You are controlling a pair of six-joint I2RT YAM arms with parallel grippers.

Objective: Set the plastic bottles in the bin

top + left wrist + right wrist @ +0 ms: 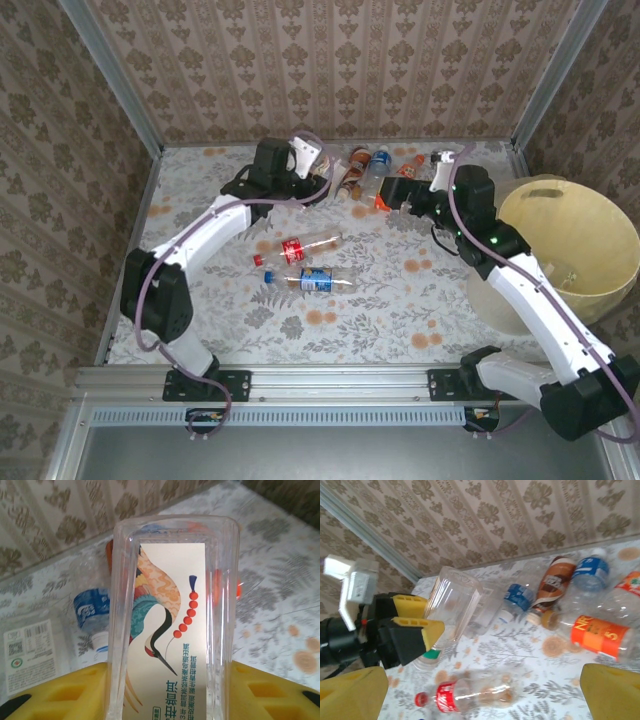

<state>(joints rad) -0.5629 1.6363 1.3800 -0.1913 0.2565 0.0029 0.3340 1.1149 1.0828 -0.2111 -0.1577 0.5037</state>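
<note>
Left wrist view: the left fingers (65, 692) are pinching a clear square bottle (170, 605) at the table's (400, 290) 12 o'clock edge. Its label is showing a crane, red beads and sideways Chinese writing. The right fingers (615, 690) are standing spread wide, with a red-labelled bottle (470, 695) lying between them at 6 o'clock. The bin (590, 230) is sitting at 3 o'clock, well apart.

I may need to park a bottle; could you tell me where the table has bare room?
Bare: the near strip between the blue-label bottle and the bin, and the far-left corner. Crowded: the bottle cluster at the back.
</note>
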